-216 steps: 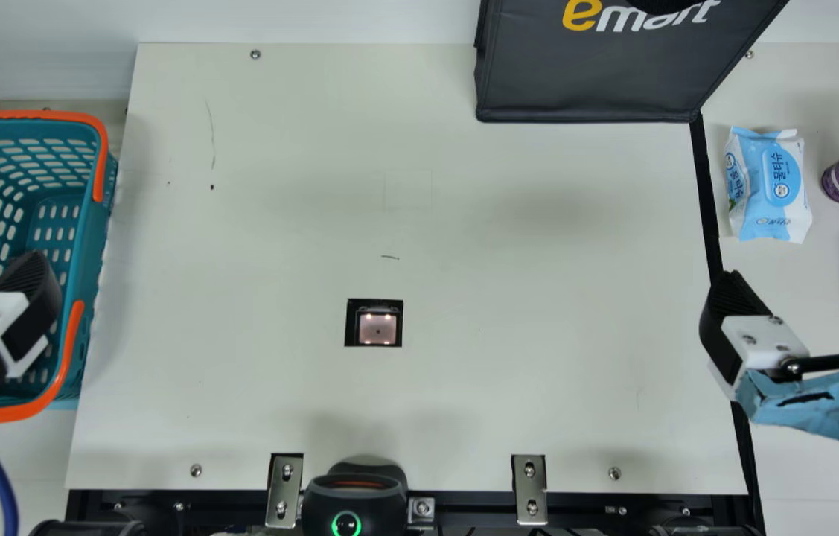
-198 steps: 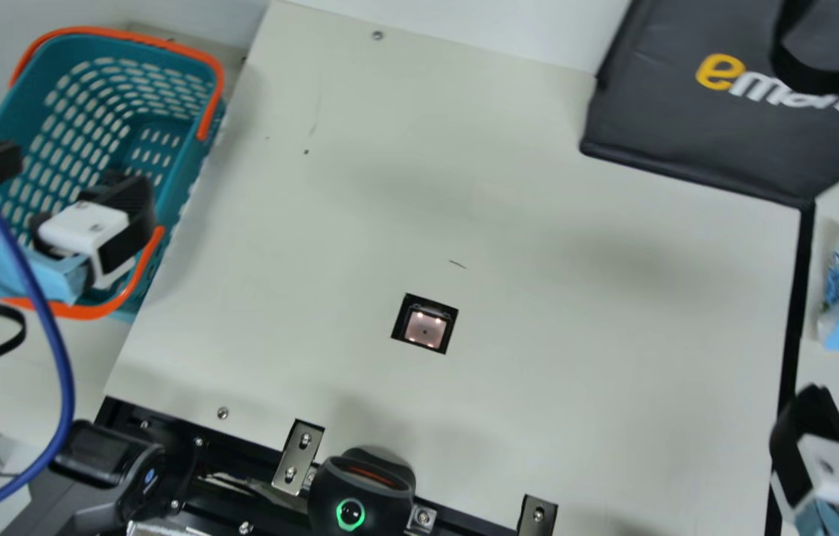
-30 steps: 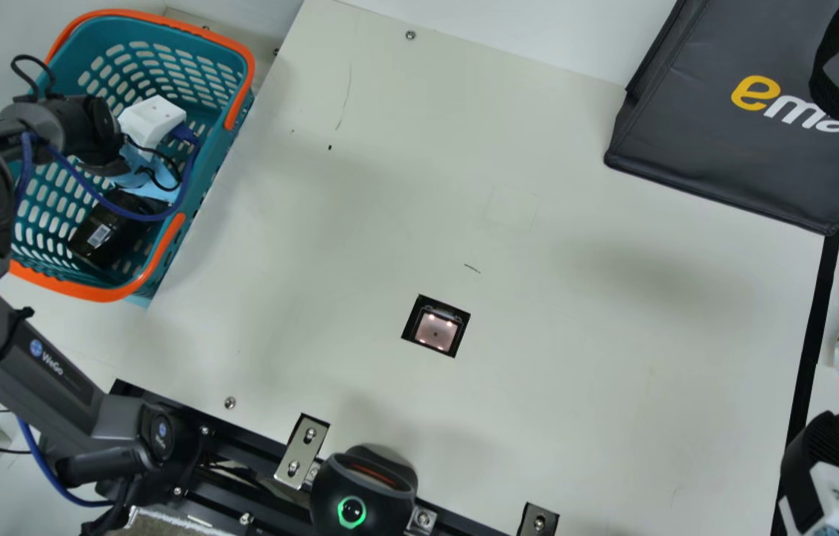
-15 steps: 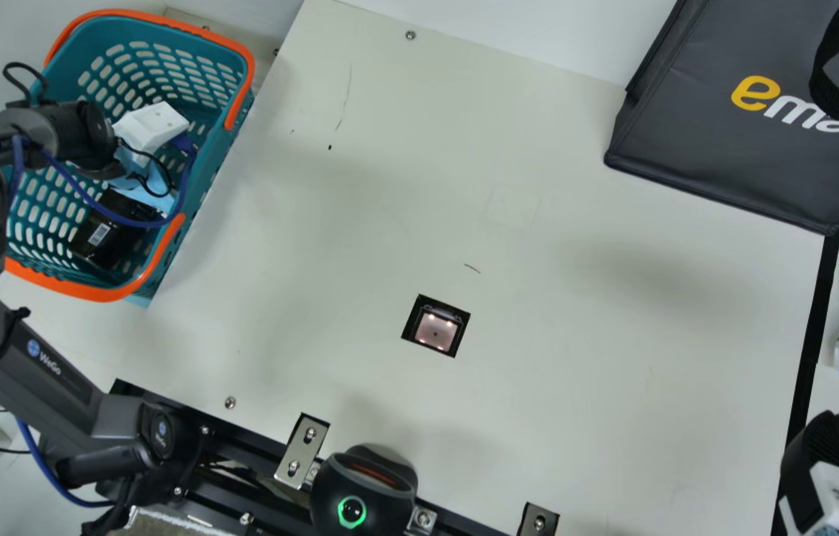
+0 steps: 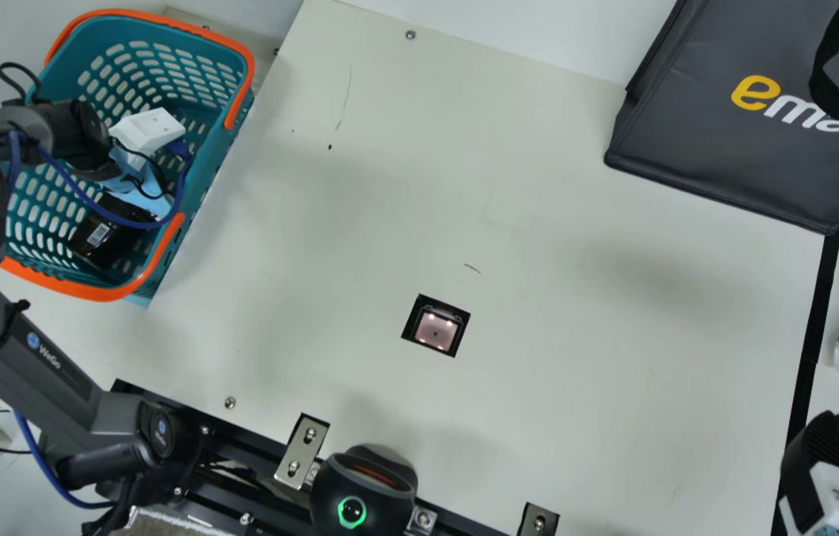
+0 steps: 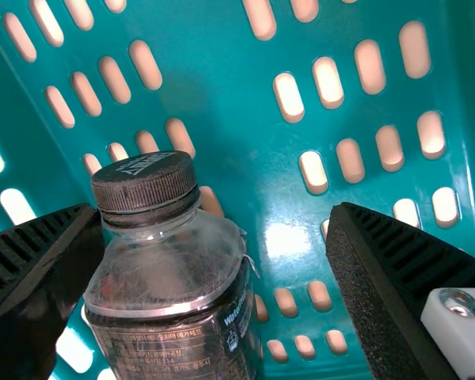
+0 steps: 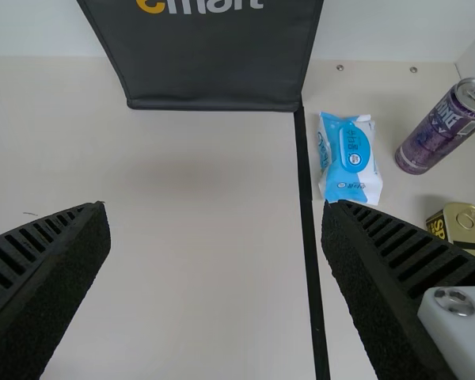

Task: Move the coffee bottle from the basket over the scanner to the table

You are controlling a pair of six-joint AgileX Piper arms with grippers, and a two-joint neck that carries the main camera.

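1. Left gripper (image 5: 147,132), main view: down in basket (image 5: 209,190), fingertips hidden. Left wrist view: fingers (image 6: 412,285) wide, coffee bottle (image 6: 170,269) between them, nearer one finger; contact with it can't be told.
2. Bottle: inside basket. Base cut off in left wrist view, cap and shoulder visible; main view has part of the dark body plus label, rest hidden by arm and blue cable (image 5: 121,219). Tilt hard to judge.
3. Right gripper (image 5: 825,476): over desk (image 5: 575,320) by the black strip (image 5: 810,357), cut off at main view's edge. Fingers wide in right wrist view, nothing between them.
4. Flat scanner (image 5: 435,329): lit, set in desk, fully visible.
5. Black device with green ring (image 5: 363,495): desk's near edge, bottom cut off.
6. Black bag (image 5: 747,156): far side, partly out of frame.
7. Wipes pack (image 7: 350,158): cut off in main view; near purple can (image 7: 443,131) and tin (image 7: 463,226), tin partly out of frame.
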